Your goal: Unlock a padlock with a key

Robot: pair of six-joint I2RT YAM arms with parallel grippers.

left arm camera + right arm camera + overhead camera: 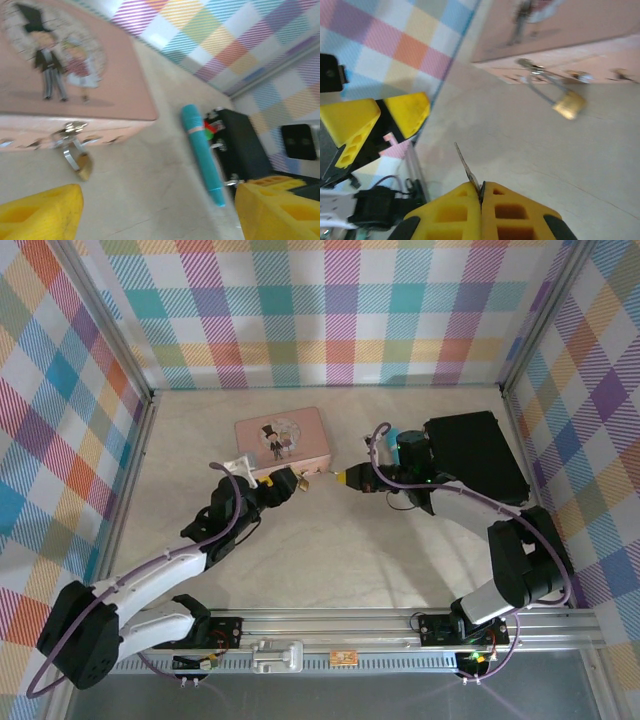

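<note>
Off the tin's (pixel 560 30) front, 2 o'clock from the key (pixel 468 170) in the right wrist view, padlock (pixel 568 105) dangles from the clasp (pixel 530 67). Right jaws pinch key; left jaws wide, empty. Risk: free padlock swings, key skids off.

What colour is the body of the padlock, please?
The padlock body is brass-gold, clearest in the right wrist view.

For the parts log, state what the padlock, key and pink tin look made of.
Padlock: brass-looking body, golden with a soft shine; thin silvery shackle, likely steel. Key: thin grey metal blade, dull finish. Pink tin: probably printed sheet metal, smooth matte pink with a cartoon couple; blur leaves it open.
</note>
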